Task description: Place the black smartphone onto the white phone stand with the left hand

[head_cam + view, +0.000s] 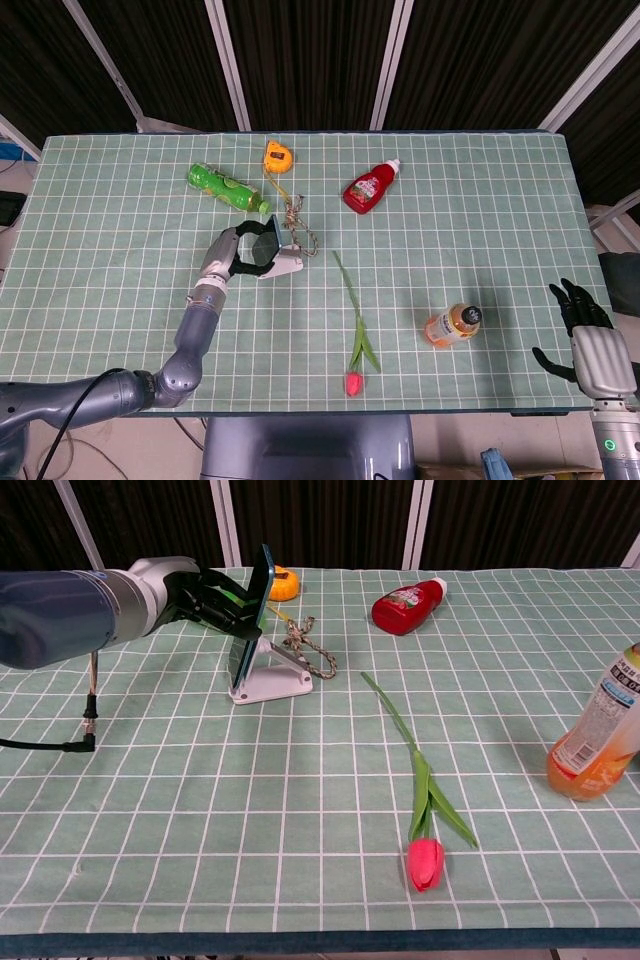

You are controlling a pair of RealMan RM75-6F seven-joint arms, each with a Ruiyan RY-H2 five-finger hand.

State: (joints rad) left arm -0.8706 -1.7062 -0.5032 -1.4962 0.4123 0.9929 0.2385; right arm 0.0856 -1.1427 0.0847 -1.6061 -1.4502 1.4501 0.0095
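Note:
The black smartphone point(250, 620) point(262, 247) stands on edge, leaning against the white phone stand point(272, 673) point(281, 264), its lower edge down at the stand's front lip. My left hand point(205, 598) point(226, 252) grips the phone from the left side, fingers wrapped around its edges. My right hand point(588, 333) hangs off the table's right edge in the head view, fingers apart, holding nothing; the chest view does not show it.
Behind the stand lie a rope point(305, 650), an orange tape measure point(280, 583) and a green bottle point(225, 185). A red ketchup bottle point(407, 604) lies at the back centre. A tulip point(420, 790) and an orange drink bottle point(598, 730) are on the near right.

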